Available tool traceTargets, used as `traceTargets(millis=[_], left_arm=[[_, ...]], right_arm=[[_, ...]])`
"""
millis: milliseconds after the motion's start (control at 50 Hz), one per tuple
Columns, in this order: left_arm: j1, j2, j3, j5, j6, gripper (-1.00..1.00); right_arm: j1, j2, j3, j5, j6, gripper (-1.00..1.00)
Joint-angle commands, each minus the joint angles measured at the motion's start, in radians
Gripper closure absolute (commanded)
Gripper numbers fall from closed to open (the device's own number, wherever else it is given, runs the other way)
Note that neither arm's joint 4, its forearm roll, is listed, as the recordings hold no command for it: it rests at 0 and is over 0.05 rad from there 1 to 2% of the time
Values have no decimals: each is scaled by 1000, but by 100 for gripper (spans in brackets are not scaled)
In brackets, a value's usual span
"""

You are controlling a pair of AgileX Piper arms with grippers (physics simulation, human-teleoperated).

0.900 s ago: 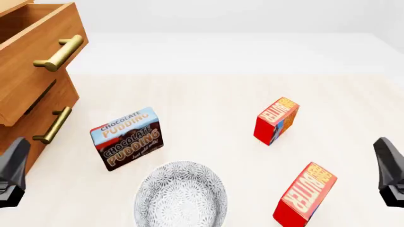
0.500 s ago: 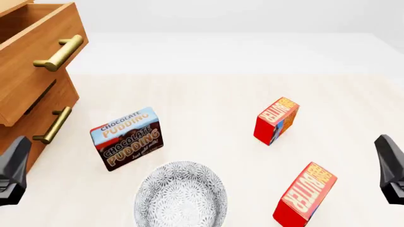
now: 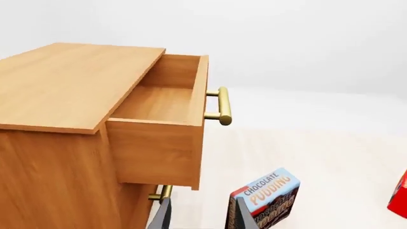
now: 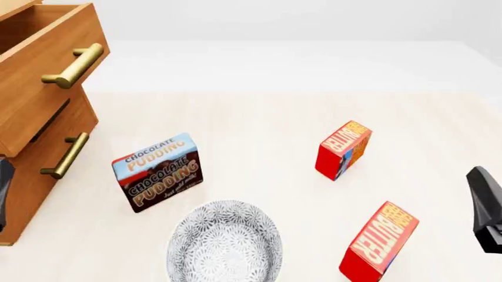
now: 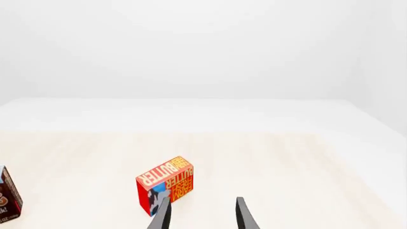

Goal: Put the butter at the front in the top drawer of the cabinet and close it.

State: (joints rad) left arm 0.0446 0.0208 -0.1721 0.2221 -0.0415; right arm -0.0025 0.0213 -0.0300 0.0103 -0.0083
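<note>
The butter (image 4: 344,150) stands on the table right of centre, with an orange lettered face and a blue-and-white patch on its red end. It also shows in the right wrist view as the butter (image 5: 165,183), just beyond my open, empty right gripper (image 5: 202,217). In the front view the right gripper (image 4: 488,210) sits at the right edge. At far left, the cabinet (image 4: 43,153) has its top drawer (image 4: 35,76) pulled open and empty (image 3: 159,102). My left gripper (image 3: 200,219) is open and empty, below the drawer front. Only a sliver of the left gripper (image 4: 3,188) shows in the front view.
A second butter box (image 4: 379,241) with a lettered face stands near the front right. A Chocolate Pudding box (image 4: 159,172) stands left of centre, with a patterned grey bowl (image 4: 225,244) in front of it. Brass handles (image 4: 74,66) stick out from the drawers.
My left gripper has slid left, almost out of the front view. The right gripper has stayed in about the same place. The boxes, the bowl and the drawer have not moved.
</note>
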Motion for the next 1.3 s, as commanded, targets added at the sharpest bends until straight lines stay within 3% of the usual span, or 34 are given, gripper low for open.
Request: traceTargets(millis=[20,400,420,500,520,540,780,1300], left_arm=[[34,31,-189,211,18,-100],[16,155,-505,486,49,-100],[3,177,-558,517,55,-100],[3,178,-558,517,55,-100],[-11,230,-639,566,53,-100],[-11,239,-656,576,55,-100],[-56,388,-789,627,23,-100],[-80,648,-1120,821,47,-100]], right_arm=[[1,-13,5,8,2,-100],[0,-19,3,16,2,-100],[0,-19,3,16,2,-100],[0,-19,3,16,2,-100],[0,-19,3,16,3,-100],[0,-19,3,16,2,-100],[0,-19,3,16,3,-100],[0,-19,3,16,3,-100]])
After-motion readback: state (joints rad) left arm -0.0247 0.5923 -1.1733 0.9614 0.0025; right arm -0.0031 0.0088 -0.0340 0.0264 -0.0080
